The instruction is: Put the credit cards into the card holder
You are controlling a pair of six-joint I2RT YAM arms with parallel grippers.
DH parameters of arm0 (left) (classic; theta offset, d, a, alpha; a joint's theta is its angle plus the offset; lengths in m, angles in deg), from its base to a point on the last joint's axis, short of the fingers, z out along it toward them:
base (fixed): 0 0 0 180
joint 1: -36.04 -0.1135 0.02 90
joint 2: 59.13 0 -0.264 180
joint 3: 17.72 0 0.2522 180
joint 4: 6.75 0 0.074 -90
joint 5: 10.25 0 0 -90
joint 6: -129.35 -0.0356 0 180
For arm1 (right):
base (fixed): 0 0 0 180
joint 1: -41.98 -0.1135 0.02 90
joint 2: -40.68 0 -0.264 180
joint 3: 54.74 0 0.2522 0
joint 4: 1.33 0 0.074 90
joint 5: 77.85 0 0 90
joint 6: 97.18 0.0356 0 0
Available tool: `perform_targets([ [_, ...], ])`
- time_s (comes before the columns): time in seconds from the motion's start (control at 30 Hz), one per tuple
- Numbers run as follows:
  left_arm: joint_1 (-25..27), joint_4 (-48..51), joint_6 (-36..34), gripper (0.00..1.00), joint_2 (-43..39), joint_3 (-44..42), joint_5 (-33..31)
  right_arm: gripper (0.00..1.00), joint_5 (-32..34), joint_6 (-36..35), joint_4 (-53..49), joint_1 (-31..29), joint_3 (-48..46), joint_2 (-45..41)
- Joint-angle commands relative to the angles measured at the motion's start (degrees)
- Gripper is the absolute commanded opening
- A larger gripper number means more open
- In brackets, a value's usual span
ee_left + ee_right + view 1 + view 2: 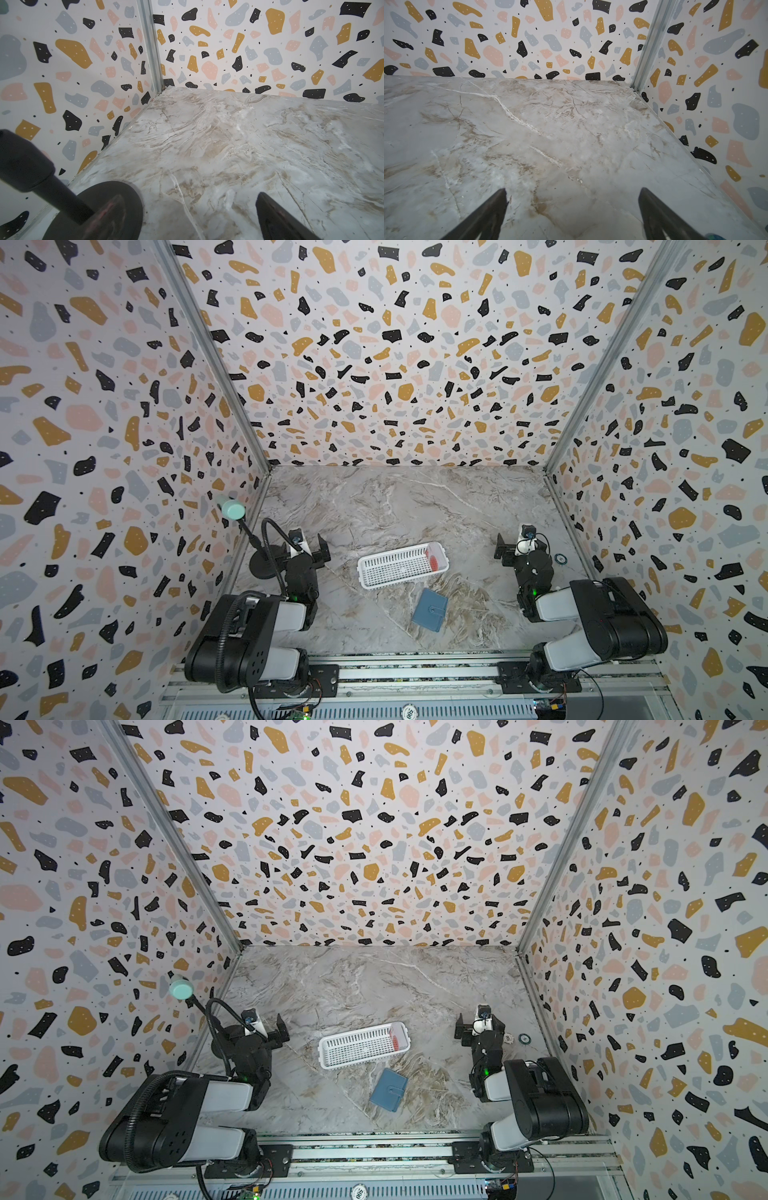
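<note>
- Left arm (232, 639): bulky black joint housings, pale grey link covers, small round holes in one housing.
- Right arm (602, 622): the same black housings and pale grey covers.
- Ribbed black cable conduit (224, 635) runs along the left arm.
- Small green light (294, 596) on each arm.
- Matte black tapered fingers (660, 214).
- Black base plates (324, 676) with screws.

marble table (374, 510), white basket (388, 568), card holder (430, 610)

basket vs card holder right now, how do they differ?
The basket is white, slotted and open-topped; the card holder is slate-blue and closed. The basket is bigger than the card holder. The basket holds the credit cards; the card holder shows none. Both lie on the table, apart.
</note>
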Motion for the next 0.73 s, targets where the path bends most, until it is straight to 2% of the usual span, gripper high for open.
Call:
perform_targets([
  [0.0,-0.35,-3.48,-0.86,1.00,-0.14,0.25,0.09,0.99,-0.13,0.31,1.04,0.22,0.97,-0.22],
  [0.07,-0.35,-3.48,-0.87,1.00,-0.12,0.20,0.13,0.99,-8.56,-1.58,-0.76,1.61,1.98,-0.16],
  [0.1,-0.35,-3.48,-0.84,1.00,-0.14,0.17,0.10,0.99,-9.86,-2.20,-2.01,1.77,2.64,-0.08],
  [0.7,-0.35,-3.48,-0.86,1.00,-0.12,0.17,0.13,0.99,-10.18,-2.11,-1.57,1.81,2.37,-0.11],
])
